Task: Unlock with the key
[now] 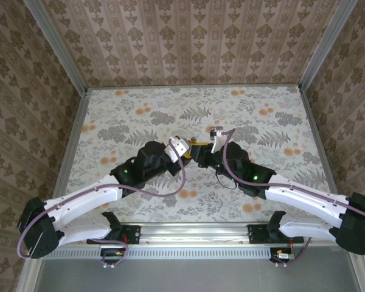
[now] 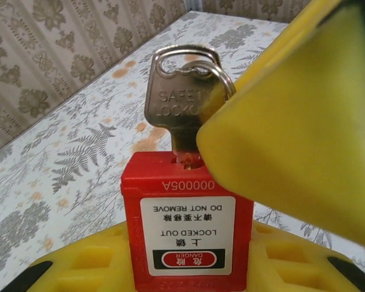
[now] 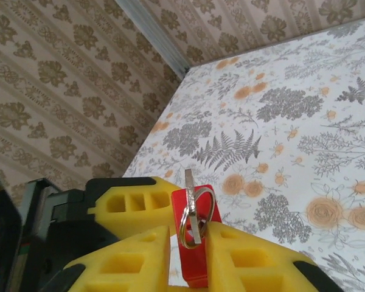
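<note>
The red padlock (image 2: 185,213) has a white "LOCKED OUT" label, and my left gripper (image 2: 188,277) is shut on its body between yellow fingers (image 2: 79,267). A plain silver key (image 2: 173,103) with a ring stands in the keyhole on the lock's end; no blue-teal head shows. My right gripper (image 3: 187,227) straddles the key (image 3: 190,195). Its right finger (image 3: 255,261) touches the ring. Its left finger (image 3: 134,261) stands a small gap away. In the top view the left gripper (image 1: 184,148) and the right gripper (image 1: 214,143) meet above mid-table.
The flower-patterned table (image 1: 261,115) stretches beyond both grippers. Patterned walls with metal corner posts (image 1: 55,45) close it in on three sides. A purple cable (image 1: 182,176) loops beside the left arm.
</note>
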You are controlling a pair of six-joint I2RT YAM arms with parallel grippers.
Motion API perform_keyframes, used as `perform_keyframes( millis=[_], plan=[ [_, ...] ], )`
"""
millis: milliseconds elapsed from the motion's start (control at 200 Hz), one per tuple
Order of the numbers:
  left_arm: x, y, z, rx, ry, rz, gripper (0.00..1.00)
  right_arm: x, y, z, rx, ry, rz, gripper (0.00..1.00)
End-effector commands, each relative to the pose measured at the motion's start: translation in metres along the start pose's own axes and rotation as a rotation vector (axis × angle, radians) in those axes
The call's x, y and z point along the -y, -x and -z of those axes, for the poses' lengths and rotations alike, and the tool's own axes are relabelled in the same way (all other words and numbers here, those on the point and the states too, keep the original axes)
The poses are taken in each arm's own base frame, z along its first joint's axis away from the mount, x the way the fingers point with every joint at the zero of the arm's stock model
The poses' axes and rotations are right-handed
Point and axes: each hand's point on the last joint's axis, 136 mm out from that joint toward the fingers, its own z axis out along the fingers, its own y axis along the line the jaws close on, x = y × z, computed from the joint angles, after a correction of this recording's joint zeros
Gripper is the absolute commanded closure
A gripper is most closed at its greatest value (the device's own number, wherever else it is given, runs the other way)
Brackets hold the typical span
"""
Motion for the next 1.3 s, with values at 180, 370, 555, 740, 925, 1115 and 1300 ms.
perform_keyframes(
  millis=[180, 370, 555, 740, 925, 1115, 1300],
  plan=[
    [-0.003, 0.063, 0.005, 0.232, -0.006, 0.068, 0.73, 0.016, -0.002, 0.030, -0.149, -0.025, 0.036, 0.68],
    [-0.001, 0.055, 0.002, 0.207, -0.013, 0.075, 0.73, 0.034, 0.020, 0.046, -0.093, -0.121, 0.059, 0.63],
    [0.001, 0.051, -0.001, 0.192, -0.020, 0.075, 0.74, 0.019, 0.045, 0.054, -0.066, -0.092, 0.113, 0.59],
    [0.004, 0.050, -0.004, 0.181, -0.033, 0.074, 0.74, -0.003, 0.059, 0.047, -0.070, -0.026, 0.146, 0.57],
    [0.004, 0.051, -0.002, 0.186, -0.033, 0.073, 0.74, -0.013, 0.063, 0.027, -0.092, 0.004, 0.160, 0.57],
    [0.003, 0.054, 0.002, 0.201, -0.031, 0.072, 0.74, -0.010, 0.052, 0.009, -0.126, 0.010, 0.145, 0.64],
    [0.006, 0.053, 0.003, 0.199, -0.043, 0.075, 0.74, -0.009, 0.056, 0.008, -0.096, 0.007, 0.145, 0.84]
  ],
)
